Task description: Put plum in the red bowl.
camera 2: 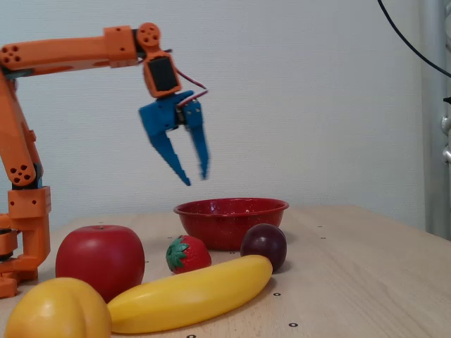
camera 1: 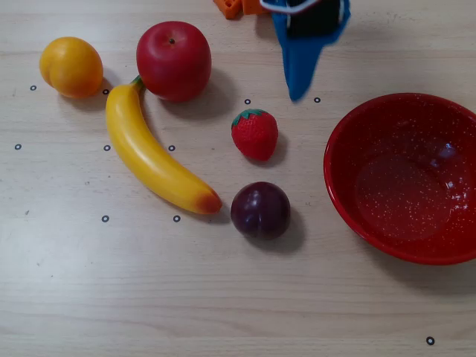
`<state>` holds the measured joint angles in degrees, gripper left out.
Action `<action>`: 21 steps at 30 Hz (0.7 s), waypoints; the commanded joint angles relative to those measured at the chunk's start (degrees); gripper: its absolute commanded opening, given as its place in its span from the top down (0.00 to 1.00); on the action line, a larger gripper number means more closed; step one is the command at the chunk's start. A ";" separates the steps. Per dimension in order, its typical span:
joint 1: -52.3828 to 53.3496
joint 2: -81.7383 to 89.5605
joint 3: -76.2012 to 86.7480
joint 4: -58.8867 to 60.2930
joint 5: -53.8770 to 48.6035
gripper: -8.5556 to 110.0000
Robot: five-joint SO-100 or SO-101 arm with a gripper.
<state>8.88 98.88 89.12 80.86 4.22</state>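
Note:
The dark purple plum (camera 1: pixel 260 210) lies on the table between the banana tip and the red bowl (camera 1: pixel 349 201); in the fixed view the plum (camera 2: pixel 264 245) sits in front of the red bowl (camera 2: pixel 231 220). My blue gripper (camera 2: pixel 194 176) hangs high in the air, open, with nothing between its fingers, above and behind the fruits. From overhead the gripper (camera 1: pixel 299 91) points down from the top edge, beyond the strawberry and well away from the plum.
A red apple (camera 1: pixel 173 59), an orange fruit (camera 1: pixel 71 67), a yellow banana (camera 1: pixel 152 155) and a strawberry (camera 1: pixel 255 134) lie left of and behind the plum. The orange arm base (camera 2: pixel 25 232) stands at the left of the fixed view.

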 commanded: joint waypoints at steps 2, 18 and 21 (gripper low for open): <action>0.88 -2.11 -8.88 2.99 -3.96 0.75; -5.19 -20.65 -17.93 0.53 2.55 0.50; -6.42 -23.64 -20.04 -0.35 3.96 0.49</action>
<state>4.39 73.12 74.27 82.18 6.15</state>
